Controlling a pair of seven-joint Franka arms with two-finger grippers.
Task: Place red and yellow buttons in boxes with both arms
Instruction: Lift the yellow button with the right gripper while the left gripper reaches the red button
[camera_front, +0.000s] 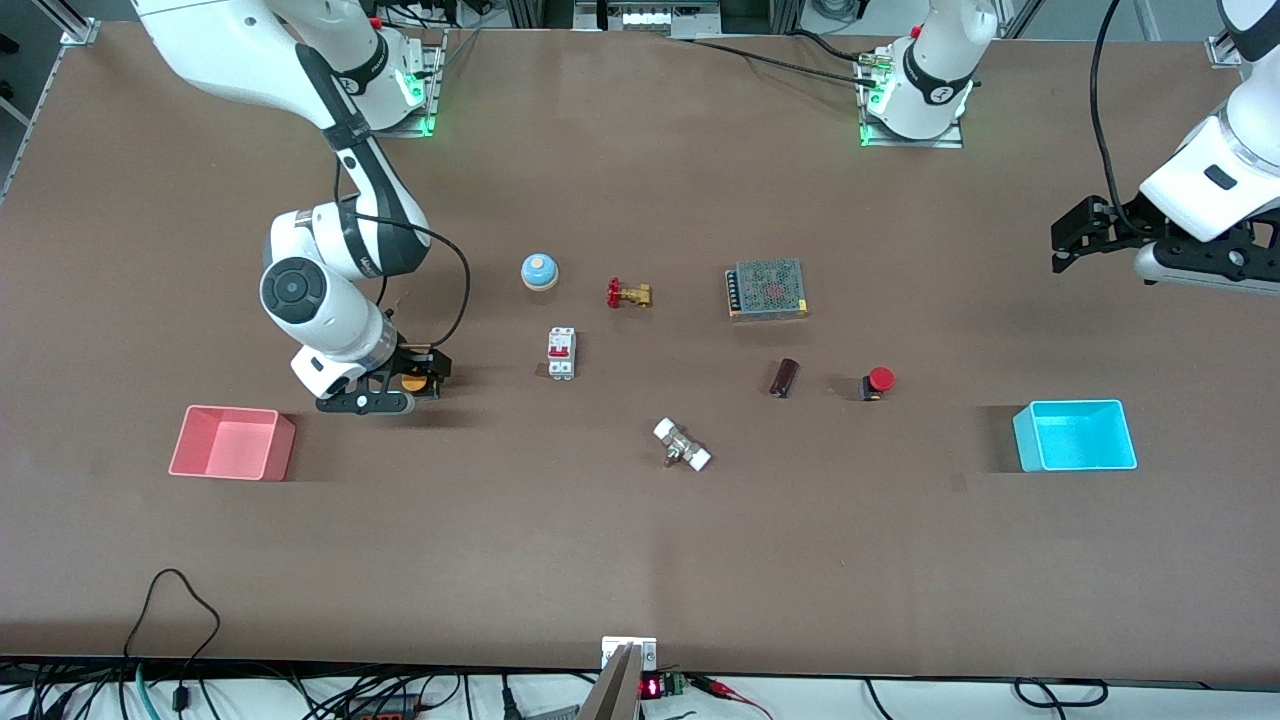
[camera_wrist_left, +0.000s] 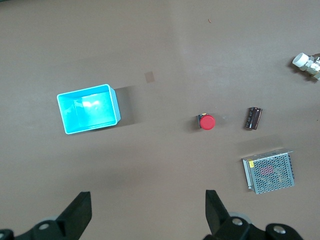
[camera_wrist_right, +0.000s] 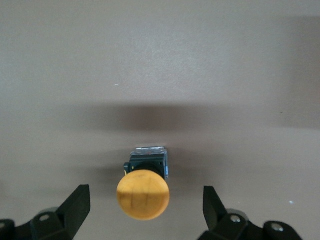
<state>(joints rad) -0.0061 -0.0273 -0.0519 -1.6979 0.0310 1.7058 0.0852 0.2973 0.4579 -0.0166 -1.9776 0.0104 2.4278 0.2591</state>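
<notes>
The yellow button (camera_front: 412, 383) lies on the table beside the pink box (camera_front: 232, 443). My right gripper (camera_front: 425, 378) is low over it, open. In the right wrist view the orange-yellow cap (camera_wrist_right: 143, 194) sits between the spread fingers of the right gripper (camera_wrist_right: 145, 207), touching neither. The red button (camera_front: 878, 381) stands upright toward the cyan box (camera_front: 1075, 435). My left gripper (camera_front: 1062, 245) hangs open and empty in the air over bare table at the left arm's end. The left wrist view shows the left gripper (camera_wrist_left: 148, 210), the red button (camera_wrist_left: 206, 122) and the cyan box (camera_wrist_left: 88, 108).
In the middle of the table are a blue-domed bell (camera_front: 539, 270), a brass valve with a red handwheel (camera_front: 628, 294), a white circuit breaker (camera_front: 561, 353), a mesh power supply (camera_front: 767, 288), a dark cylinder (camera_front: 785, 377) beside the red button and a white fitting (camera_front: 682, 444).
</notes>
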